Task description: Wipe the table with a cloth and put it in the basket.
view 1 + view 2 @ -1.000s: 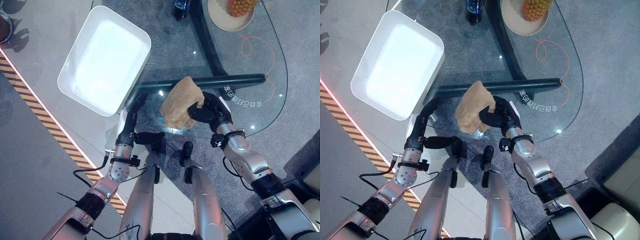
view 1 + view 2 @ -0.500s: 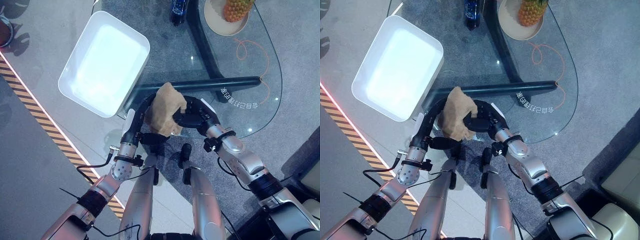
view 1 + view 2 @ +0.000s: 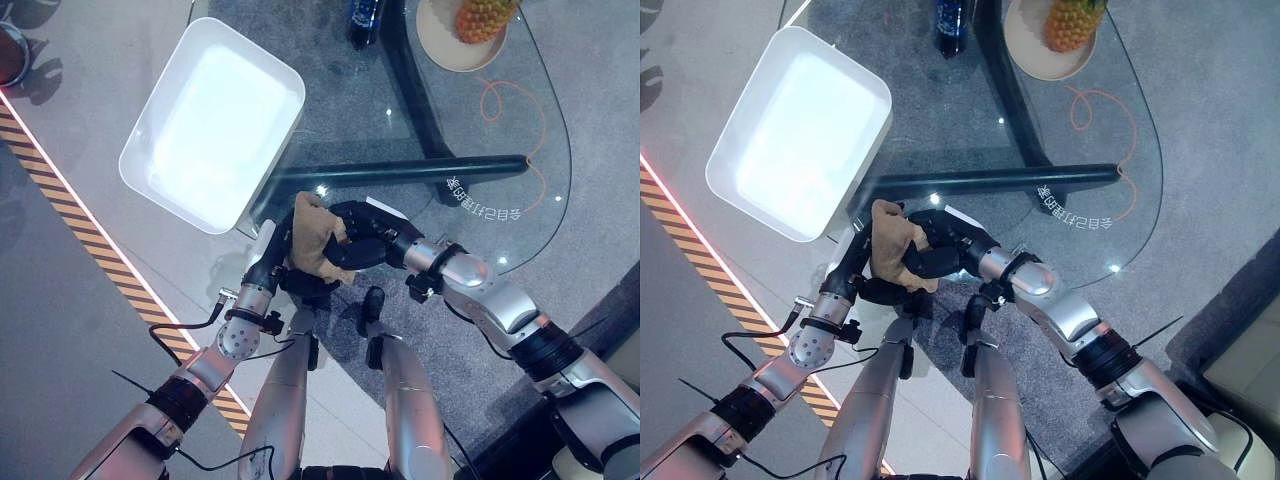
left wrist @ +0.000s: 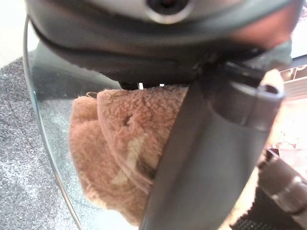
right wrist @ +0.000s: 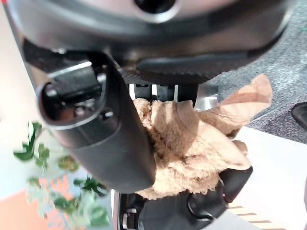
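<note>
Both hands meet at the near edge of the glass table [image 3: 400, 130], the tan cloth [image 3: 312, 235] bunched between them. The right hand [image 3: 365, 240] has its fingers curled around the cloth; the left hand [image 3: 275, 250] presses against it, thumb across the fabric. The white basket [image 3: 212, 120] sits just beyond.

cloth [image 3: 315, 238]: partly hidden between both hands | bottle [image 3: 362, 18]: top cut off at 12 o'clock | pineapple [image 3: 484, 17]: cut off at 12 o'clock
</note>
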